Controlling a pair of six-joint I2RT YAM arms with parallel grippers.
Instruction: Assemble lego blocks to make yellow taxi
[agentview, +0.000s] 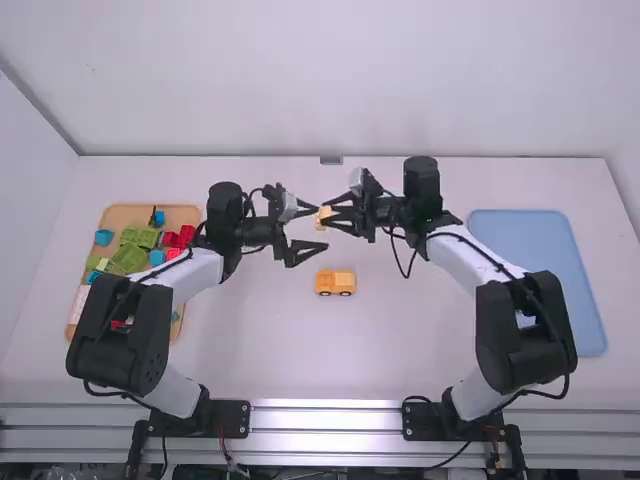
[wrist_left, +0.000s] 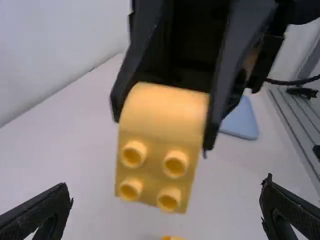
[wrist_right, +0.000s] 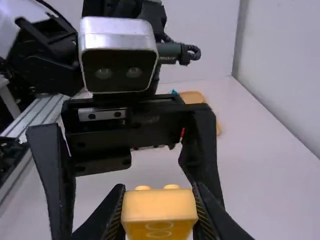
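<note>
Above the middle of the table, my right gripper (agentview: 334, 215) holds a yellow block (agentview: 323, 218) with a curved side. Facing it from the left is my left gripper (agentview: 308, 230), its fingers spread wide. The left wrist view shows the block's (wrist_left: 159, 145) studs between the open fingers of my left gripper (wrist_left: 165, 215), not touching either one. In the right wrist view my right gripper (wrist_right: 159, 212) is shut on the block (wrist_right: 159, 207). On the table below stands a yellow vehicle body (agentview: 335, 282) with dark wheels.
At the left, a wooden tray (agentview: 118, 218) carries several green, red and blue blocks. A blue tray (agentview: 540, 232) lies at the right. The table's back edge meets a white wall behind the grippers.
</note>
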